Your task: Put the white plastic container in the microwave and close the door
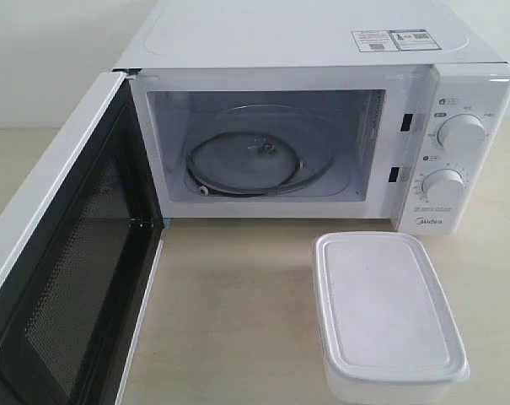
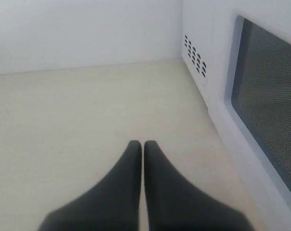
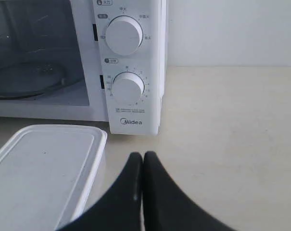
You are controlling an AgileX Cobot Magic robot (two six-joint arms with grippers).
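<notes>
The white plastic container point(image 1: 388, 314) sits lidded on the table in front of the microwave point(image 1: 314, 51), below its two dials. The door point(image 1: 65, 278) is swung wide open to the left, its black mesh inner face showing. Inside, the glass turntable point(image 1: 255, 152) is bare. No arm shows in the exterior view. In the right wrist view my right gripper point(image 3: 143, 155) is shut and empty, just beside the container point(image 3: 42, 168) and apart from it. In the left wrist view my left gripper point(image 2: 143, 143) is shut and empty over the table, next to the door's outer window point(image 2: 270, 110).
The beige tabletop point(image 1: 238, 312) runs between the open door and the container. A white wall point(image 2: 82, 29) stands behind the table. Vent holes point(image 2: 195, 57) mark the microwave's side.
</notes>
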